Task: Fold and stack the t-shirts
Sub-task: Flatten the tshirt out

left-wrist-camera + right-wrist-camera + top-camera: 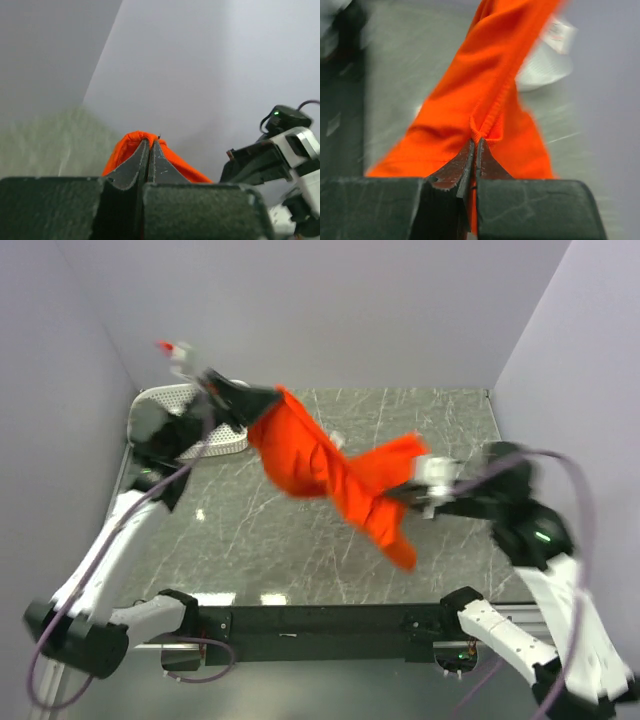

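Hanging over the table [250, 535], shirt [312, 465] is strung mid-air: left gripper [150, 144] clamps one bunched end, right gripper [475, 145] pinches a ribbed hem at the other.

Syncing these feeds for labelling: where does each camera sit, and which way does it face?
Top external: above and behind, looking down on the table; left arm and right arm show, t-shirt strung between.
Left wrist: on the left arm, facing the wall past its shut jaws; right arm visible.
Right wrist: along its shut jaws, down at table and basket.
All share the t-shirt.
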`<state>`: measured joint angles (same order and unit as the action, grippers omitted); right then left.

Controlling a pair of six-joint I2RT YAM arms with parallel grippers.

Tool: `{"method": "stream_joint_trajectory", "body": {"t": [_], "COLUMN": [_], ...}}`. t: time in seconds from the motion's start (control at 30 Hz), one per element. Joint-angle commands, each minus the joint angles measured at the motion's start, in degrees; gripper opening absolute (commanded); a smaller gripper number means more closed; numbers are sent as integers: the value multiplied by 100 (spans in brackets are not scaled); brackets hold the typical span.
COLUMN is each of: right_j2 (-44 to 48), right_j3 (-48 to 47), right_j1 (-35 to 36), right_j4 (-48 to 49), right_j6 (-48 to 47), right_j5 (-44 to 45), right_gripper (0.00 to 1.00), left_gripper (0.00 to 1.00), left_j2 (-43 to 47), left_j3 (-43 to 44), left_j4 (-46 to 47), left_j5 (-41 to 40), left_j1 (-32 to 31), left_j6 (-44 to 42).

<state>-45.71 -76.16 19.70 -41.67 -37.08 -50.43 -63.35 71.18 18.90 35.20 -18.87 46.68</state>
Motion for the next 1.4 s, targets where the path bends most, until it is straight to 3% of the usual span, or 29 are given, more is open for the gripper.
{"method": "stream_joint_trajectory", "body": {"t": [0.0,0.17,0.27,0.47,0.53,0.6,0.67,0.7,0.73,0.8,0.83,0.87,0.93,0.97,1.03,1.07,1.13,1.17,1.2,1.3,1.37], "right_j2": [-499,-1123,-1412,-2055,-2108,-2152,-2266,-2319,-2371,-2547,-2626,-2740,-2811,-2768,-2497,-2391,-2006,-1838,-1671,-1151,-809], "right_j3": [1690,2456,2300,1939,1790,1439,914,701,490,-142,-397,-974,-2019,-2356,-3146,-3333,-3563,-3442,-3232,-1994,-668], "right_j1": [1015,2106,2643,3030,2891,2129,1260,507,134,-551,-712,-870,-1205,-1258,-1320,-1320,-1320,-1311,-1311,-1215,-1101], "right_j4": [-772,-983,-1079,-1046,-696,-431,-27,96,315,589,790,870,1037,1082,1222,1249,1049,977,924,582,554], "right_j6": [-835,-1108,-1231,-1153,-618,-75,313,655,797,1174,1255,1325,1510,1519,1450,1414,1327,1283,1291,994,713], "right_j5": [262,472,780,965,1167,1300,1308,1587,1929,3015,3292,3468,3856,3909,3754,3621,2765,2463,2042,985,625], "right_gripper": [0,0,0,0,0,0,0,0,0,0,0,0,0,0,0,0,0,0,0,0,0], "left_gripper": [0,0,0,0,0,0,0,0,0,0,0,0,0,0,0,1,0,0,0,0,0], "left_j2": [-1266,-1102,-513,542,666,466,-359,-719,-1523,-2493,-3551,-4101,-5735,-6280,-7222,-7078,-5581,-4817,-3565,-2388,-2095], "left_j3": [-1900,-3738,-4102,-4226,-4069,-3543,-2929,-2177,-1734,100,864,2594,4824,7402,9075,8837,7218,4781,3808,1948,870], "left_j4": [-1467,-1187,-1440,-2442,-2461,-2356,-1980,-1725,-1540,-1318,-1301,-1188,-1395,-1606,-997,-532,752,1226,1335,327,36], "left_j5": [320,401,163,-347,-495,-610,-489,-392,-339,-181,-41,343,601,654,760,899,1235,1069,476,215,303], "left_j1": [130,121,112,112,121,121,112,95,-36,-221,-448,-555,-880,-977,-1005,-952,-916,-934,-934,-803,-680], "left_j6": [-536,-353,-194,-36,17,26,139,366,490,640,798,965,1387,1484,2325,2607,2567,2340,1624,548,492]}}
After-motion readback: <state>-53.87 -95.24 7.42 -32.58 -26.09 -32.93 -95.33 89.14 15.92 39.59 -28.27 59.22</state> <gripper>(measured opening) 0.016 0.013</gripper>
